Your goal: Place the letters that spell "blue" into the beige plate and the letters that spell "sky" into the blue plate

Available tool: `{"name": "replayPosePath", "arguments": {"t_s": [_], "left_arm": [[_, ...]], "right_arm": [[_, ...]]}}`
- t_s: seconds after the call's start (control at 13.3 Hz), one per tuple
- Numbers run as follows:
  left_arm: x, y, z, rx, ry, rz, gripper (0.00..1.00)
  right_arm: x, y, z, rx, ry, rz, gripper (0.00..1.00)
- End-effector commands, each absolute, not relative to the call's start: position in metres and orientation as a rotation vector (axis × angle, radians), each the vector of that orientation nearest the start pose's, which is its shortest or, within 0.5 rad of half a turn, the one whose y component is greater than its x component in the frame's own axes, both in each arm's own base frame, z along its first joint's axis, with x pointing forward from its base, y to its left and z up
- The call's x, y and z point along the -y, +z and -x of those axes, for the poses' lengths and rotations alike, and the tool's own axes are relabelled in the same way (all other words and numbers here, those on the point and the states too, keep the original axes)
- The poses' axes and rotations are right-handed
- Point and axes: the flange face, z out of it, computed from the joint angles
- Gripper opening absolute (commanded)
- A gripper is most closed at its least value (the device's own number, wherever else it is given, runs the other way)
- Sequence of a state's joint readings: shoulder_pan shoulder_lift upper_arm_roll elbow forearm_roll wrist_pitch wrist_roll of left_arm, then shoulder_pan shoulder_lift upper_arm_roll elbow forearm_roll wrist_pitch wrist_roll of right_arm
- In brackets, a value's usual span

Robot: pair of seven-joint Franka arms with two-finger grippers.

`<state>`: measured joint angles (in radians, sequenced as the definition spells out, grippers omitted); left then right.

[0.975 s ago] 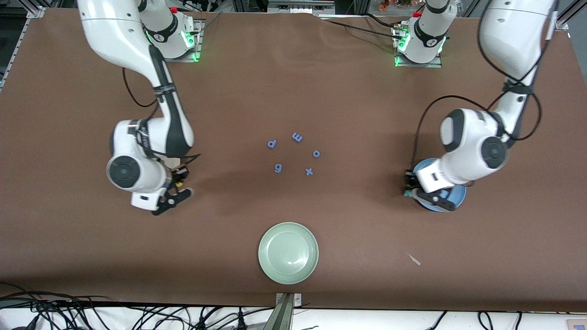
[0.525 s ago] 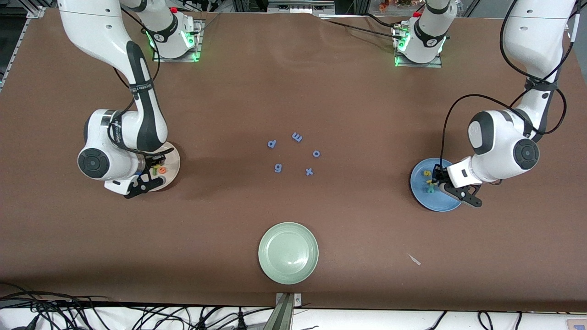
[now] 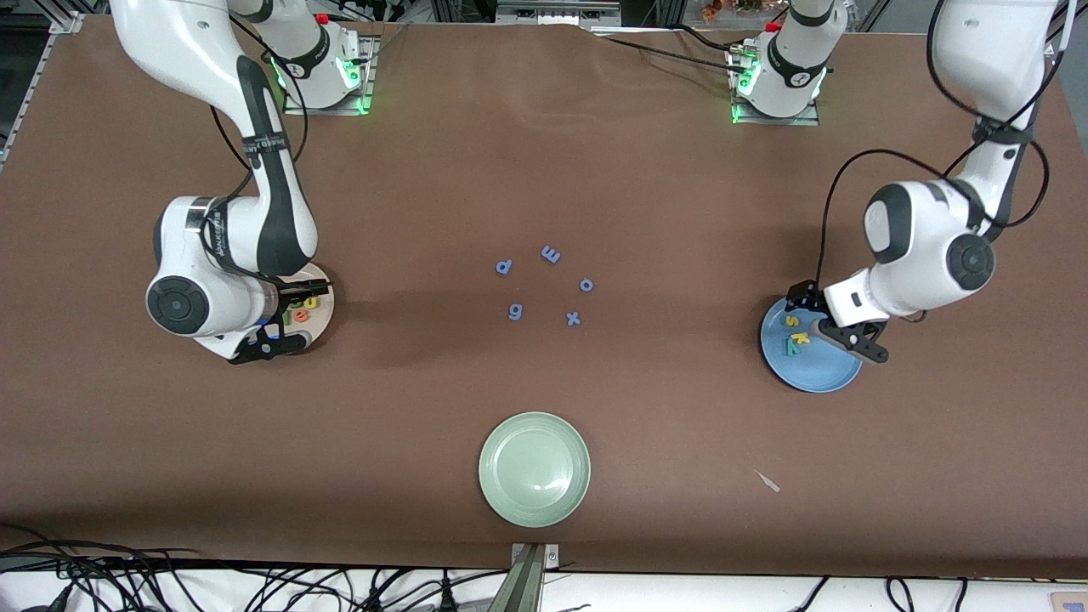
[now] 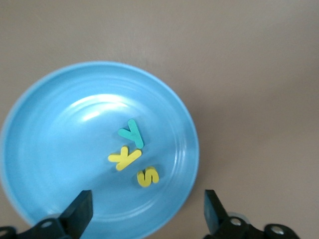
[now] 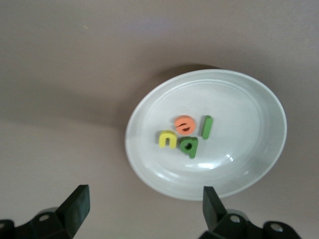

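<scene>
The beige plate point(image 3: 321, 316) lies toward the right arm's end of the table and holds the orange e point(image 5: 185, 124), green l point(image 5: 207, 127), yellow u point(image 5: 167, 139) and green b point(image 5: 190, 145). My right gripper point(image 3: 276, 342) hangs open and empty over that plate's point(image 5: 249, 124) near rim. The blue plate point(image 3: 816, 370) lies toward the left arm's end and holds the teal y point(image 4: 131, 133), yellow k point(image 4: 124, 158) and yellow s point(image 4: 147, 177). My left gripper point(image 3: 829, 321) hovers open and empty over this plate point(image 4: 55, 134), well above it and off to the side of the letters.
Periwinkle letters p point(image 3: 504, 267), m point(image 3: 551, 253), o point(image 3: 586, 285), g point(image 3: 515, 312) and x point(image 3: 574, 319) lie loose mid-table. A pale green plate point(image 3: 535, 469) sits nearer the front camera. A small pale scrap point(image 3: 768, 481) lies between it and the blue plate.
Both grippers went from shut to open, leaving their letters in the plates. Each arm moved outward toward its own end of the table, uncovering the plates.
</scene>
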<state>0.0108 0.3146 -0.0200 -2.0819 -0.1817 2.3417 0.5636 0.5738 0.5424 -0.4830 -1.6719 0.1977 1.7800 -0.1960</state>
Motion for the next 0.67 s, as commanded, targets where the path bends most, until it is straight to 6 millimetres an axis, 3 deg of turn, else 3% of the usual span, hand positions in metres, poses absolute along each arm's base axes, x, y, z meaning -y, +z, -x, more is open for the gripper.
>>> {"name": "replayPosePath", "arguments": {"t_s": [0.0,0.22,0.45,0.6], "left_arm": [[0.017,0.356,-0.553,-0.746,-0.093,3.168,1.0],[0.02,0.438,-0.526,-0.655,-0.06,3.155,1.0],[0.038,0.525,-0.51,-0.561,0.013,3.094,1.0],[0.04,0.59,-0.509,-0.441,0.088,3.084,1.0]], "right_arm": [[-0.116,0.341,-0.628,0.27,0.639,3.104,1.0],[-0.125,0.391,-0.63,0.273,0.634,3.107,1.0],[-0.105,0.456,-0.603,0.164,0.506,3.091,1.0],[-0.087,0.483,-0.586,0.164,0.469,3.101,1.0]]}}
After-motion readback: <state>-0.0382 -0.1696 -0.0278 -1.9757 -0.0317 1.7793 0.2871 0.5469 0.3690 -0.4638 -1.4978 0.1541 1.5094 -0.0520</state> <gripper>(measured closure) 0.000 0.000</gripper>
